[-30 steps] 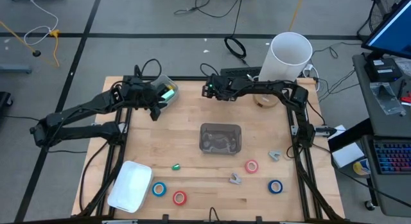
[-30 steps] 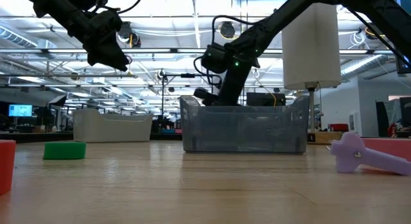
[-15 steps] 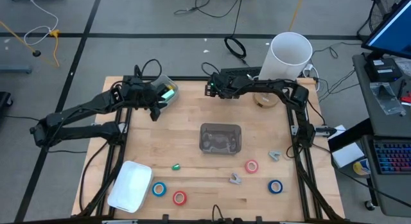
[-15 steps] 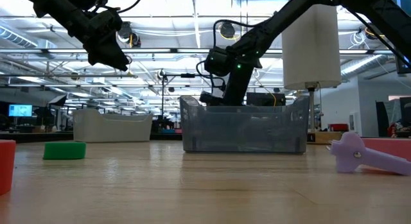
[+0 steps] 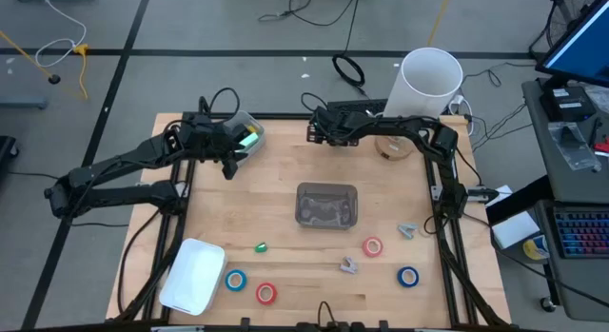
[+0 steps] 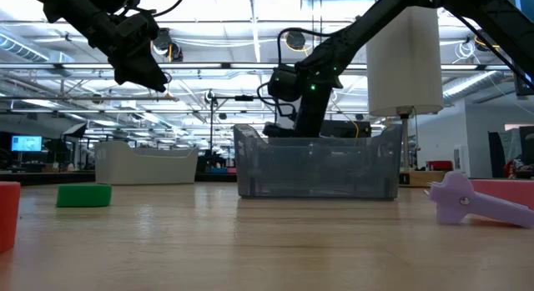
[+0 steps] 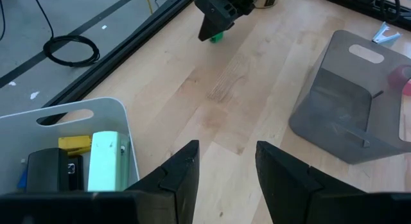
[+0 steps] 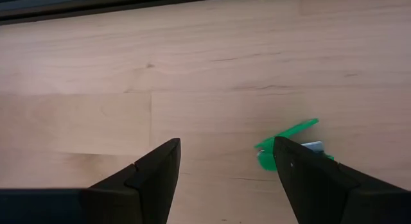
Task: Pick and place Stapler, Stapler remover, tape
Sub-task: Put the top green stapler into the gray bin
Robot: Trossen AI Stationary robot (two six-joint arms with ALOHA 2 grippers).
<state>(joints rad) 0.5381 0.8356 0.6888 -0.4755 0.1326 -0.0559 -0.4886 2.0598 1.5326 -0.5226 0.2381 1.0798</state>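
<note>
A mint-green stapler (image 7: 103, 161) lies in a small white bin (image 5: 245, 129) at the table's far left. My left gripper (image 7: 226, 153) hovers open beside that bin, high above the table (image 6: 148, 72). My right gripper (image 8: 225, 150) is open near the far edge (image 5: 316, 132), just over a green stapler remover (image 8: 289, 146) that lies on the wood beside one finger. Near the front lie two blue tape rolls (image 5: 235, 280) (image 5: 408, 276), two red ones (image 5: 265, 293) (image 5: 372, 246) and three more removers: green (image 5: 260, 246), purple (image 5: 349, 265) and grey-blue (image 5: 407, 230).
A clear grey bin (image 5: 326, 205) stands mid-table. A white tray (image 5: 193, 275) lies at the front left. A tall white cylinder (image 5: 430, 83) stands at the far right corner. A black frame (image 5: 181, 208) borders the table.
My right gripper has turned slightly over the far edge, its tip swinging a little toward the table's right. Its fingers stay open.
</note>
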